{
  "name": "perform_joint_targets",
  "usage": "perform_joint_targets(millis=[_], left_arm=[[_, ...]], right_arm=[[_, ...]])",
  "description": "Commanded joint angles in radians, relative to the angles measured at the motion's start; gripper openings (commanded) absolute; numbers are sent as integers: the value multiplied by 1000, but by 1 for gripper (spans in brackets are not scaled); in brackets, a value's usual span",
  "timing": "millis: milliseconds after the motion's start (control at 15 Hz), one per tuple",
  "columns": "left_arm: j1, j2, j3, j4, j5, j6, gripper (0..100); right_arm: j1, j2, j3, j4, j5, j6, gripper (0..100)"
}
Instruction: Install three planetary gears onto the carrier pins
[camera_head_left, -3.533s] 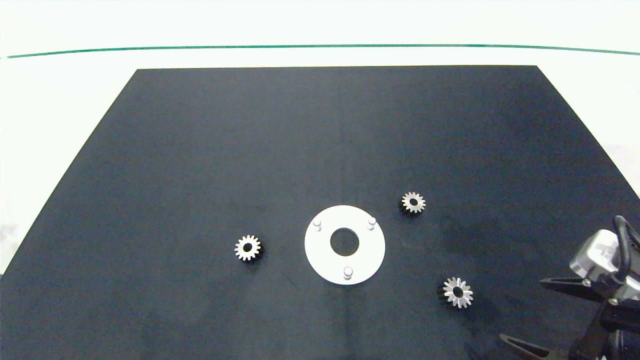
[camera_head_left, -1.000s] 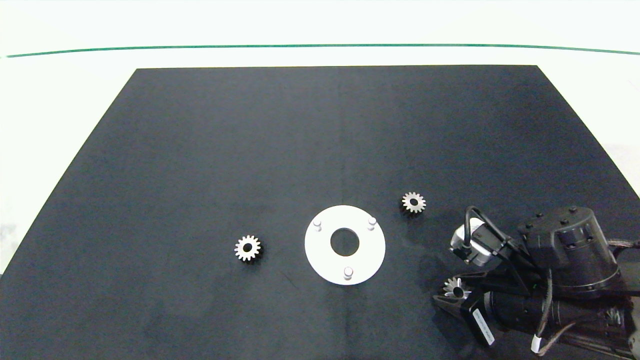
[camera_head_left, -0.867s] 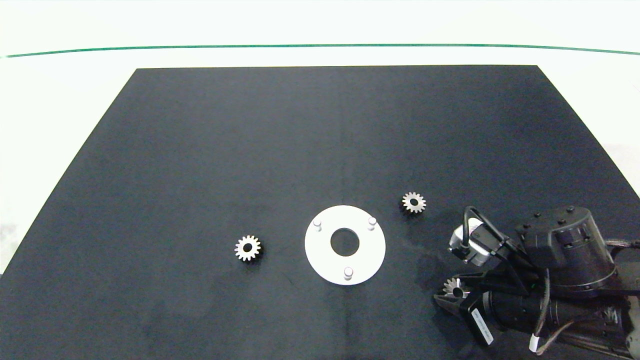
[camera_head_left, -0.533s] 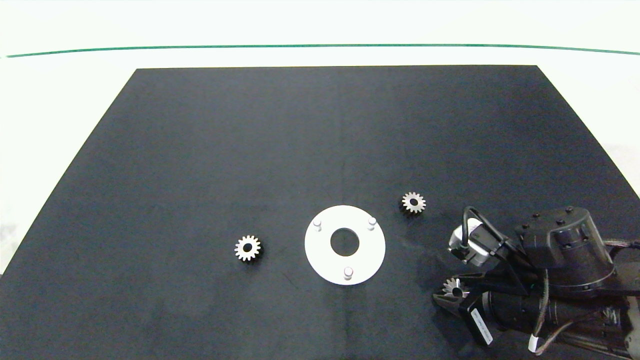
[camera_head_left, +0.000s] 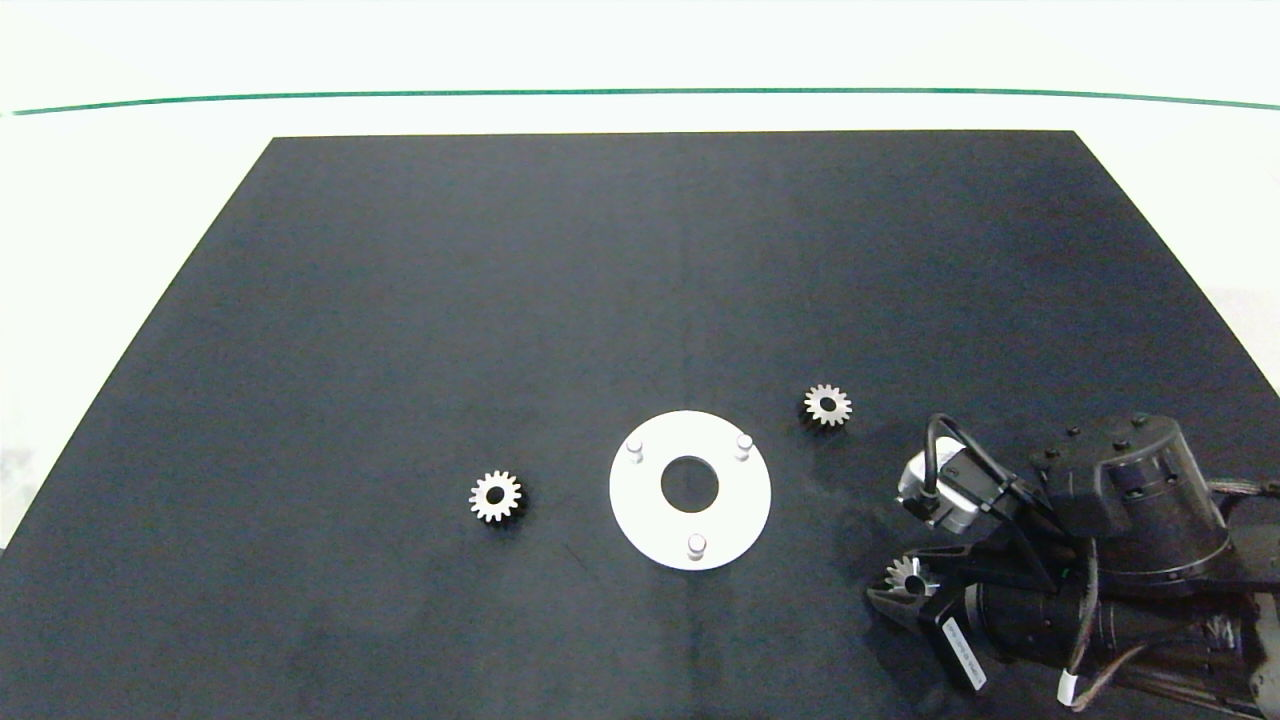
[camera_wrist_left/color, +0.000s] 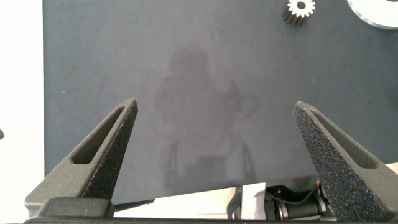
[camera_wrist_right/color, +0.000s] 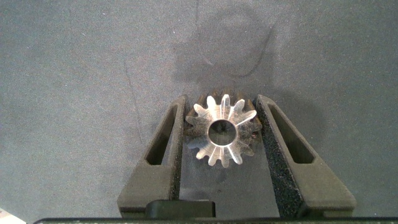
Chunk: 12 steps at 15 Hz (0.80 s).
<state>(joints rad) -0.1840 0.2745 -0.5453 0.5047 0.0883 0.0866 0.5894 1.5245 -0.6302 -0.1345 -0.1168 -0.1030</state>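
Note:
Three silvery planetary gears lie on the black mat. One gear (camera_head_left: 495, 495) is left of the white carrier disc (camera_head_left: 640, 505), another (camera_head_left: 827, 405) is to its upper right. The third gear (camera_head_left: 910, 577) (camera_wrist_right/color: 222, 129) rests flat on the mat at the lower right, and my right gripper (camera_head_left: 893, 578) (camera_wrist_right/color: 221, 99) is shut on it, a finger pressed against its teeth on each side. The carrier pins (camera_head_left: 634, 449) (camera_head_left: 743, 441) (camera_head_left: 696, 544) stand bare. My left gripper (camera_wrist_left/color: 214, 104) hangs open over bare mat near the mat's left edge, outside the head view.
The black mat (camera_head_left: 640, 280) covers most of a white table. The left wrist view catches the left-hand gear (camera_wrist_left/color: 301, 7) and the rim of the white disc (camera_wrist_left/color: 380, 11) far ahead. The right arm's bulk (camera_head_left: 1120, 520) fills the lower right corner.
The right arm came in from the lower right corner and lowered its fingers around the lower-right gear. Over the last second it has hardly moved. The other gears and the disc stay put.

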Motion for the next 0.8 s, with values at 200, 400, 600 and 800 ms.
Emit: perform_joint_targets(millis=[200, 400, 600, 800], left_arm=[[0, 8, 1, 3, -1, 1, 100], [0, 9, 1, 3, -1, 1, 100], [0, 15, -1, 2, -1, 2, 100], [0, 14, -2, 2, -1, 7, 100]], right_arm=[[6, -35, -63, 32, -4, -7, 13], [46, -89, -204, 231, -7, -9, 13], [118, -95, -284, 296, -72, -11, 13], [118, -78, -269, 296, -81, -9, 13]])
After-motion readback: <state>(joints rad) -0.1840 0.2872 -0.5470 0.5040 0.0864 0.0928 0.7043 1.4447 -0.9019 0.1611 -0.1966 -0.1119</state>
